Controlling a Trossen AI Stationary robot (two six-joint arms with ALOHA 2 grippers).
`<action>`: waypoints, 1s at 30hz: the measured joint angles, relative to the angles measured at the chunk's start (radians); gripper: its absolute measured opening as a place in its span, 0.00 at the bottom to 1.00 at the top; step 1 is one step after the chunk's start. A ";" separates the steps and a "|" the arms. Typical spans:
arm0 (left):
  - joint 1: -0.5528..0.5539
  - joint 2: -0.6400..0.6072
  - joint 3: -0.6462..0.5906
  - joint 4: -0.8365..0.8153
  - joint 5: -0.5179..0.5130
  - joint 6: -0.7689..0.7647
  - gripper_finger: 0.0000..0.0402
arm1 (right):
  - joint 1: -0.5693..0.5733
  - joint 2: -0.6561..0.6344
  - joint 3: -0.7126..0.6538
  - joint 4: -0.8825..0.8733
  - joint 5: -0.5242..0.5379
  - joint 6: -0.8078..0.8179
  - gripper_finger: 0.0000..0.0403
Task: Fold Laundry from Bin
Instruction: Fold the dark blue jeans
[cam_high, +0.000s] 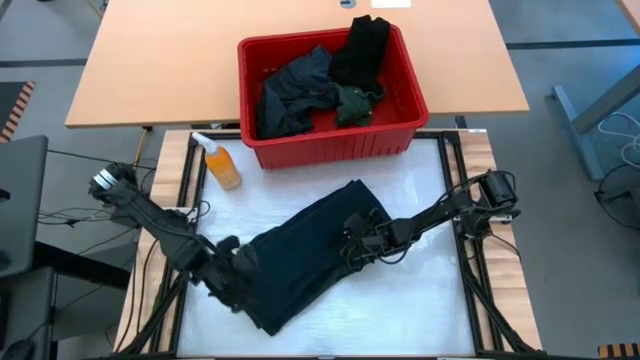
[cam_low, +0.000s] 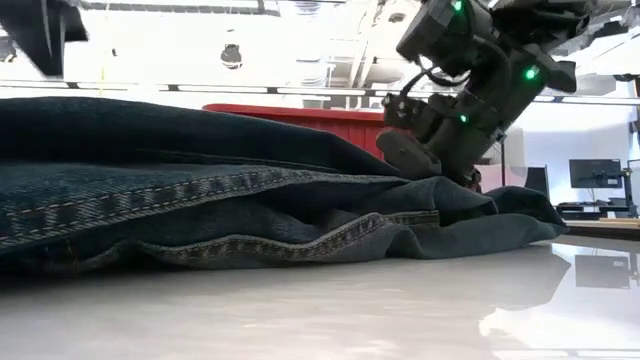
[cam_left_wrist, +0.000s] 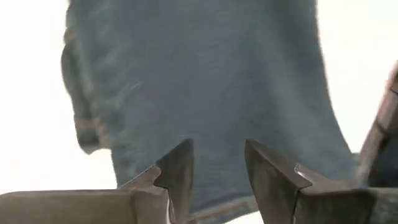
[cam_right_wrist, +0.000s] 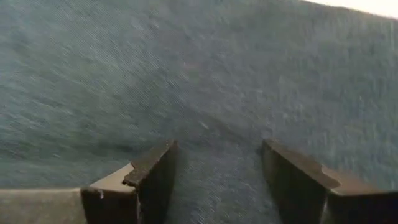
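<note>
Dark navy jeans (cam_high: 310, 250) lie folded and slantwise on the white table top; they fill the low view (cam_low: 200, 200). My left gripper (cam_high: 237, 268) is open at the jeans' near-left end, with the denim (cam_left_wrist: 205, 93) ahead of its fingers. My right gripper (cam_high: 355, 240) is open on the jeans' far-right part (cam_right_wrist: 211, 81). The red bin (cam_high: 330, 143) stands at the table's far edge and holds dark pieces (cam_high: 295, 95), a black piece (cam_high: 362, 45) and a dark green one (cam_high: 353, 103). My left gripper (cam_left_wrist: 217, 177) stands open over the jeans' near-left end; its fingers do not touch the cloth. My right gripper (cam_right_wrist: 217, 174) sets its open fingers (cam_low: 410, 152) down on the jeans' upper surface near the far-right end, slanting down from the table's right. The denim lies flat on the table under them.
A small orange bottle (cam_high: 222, 165) stands left of the bin. Bare white table top (cam_high: 420, 300) lies to the near right of the jeans. A wooden desk (cam_high: 160, 60) stands behind the bin. Black frame rails (cam_high: 470, 270) run along the table's sides.
</note>
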 joint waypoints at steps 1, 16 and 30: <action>0.008 -0.019 -0.046 0.011 0.008 -0.055 0.34 | 0.003 -0.007 0.005 0.000 0.000 -0.010 0.66; 0.063 -0.546 -0.386 0.119 0.006 -0.227 0.51 | 0.048 -0.095 0.010 -0.004 -0.001 -0.068 0.66; 0.063 -0.587 -0.698 0.466 0.152 -0.304 0.71 | 0.046 -0.095 0.010 -0.003 -0.005 -0.079 0.66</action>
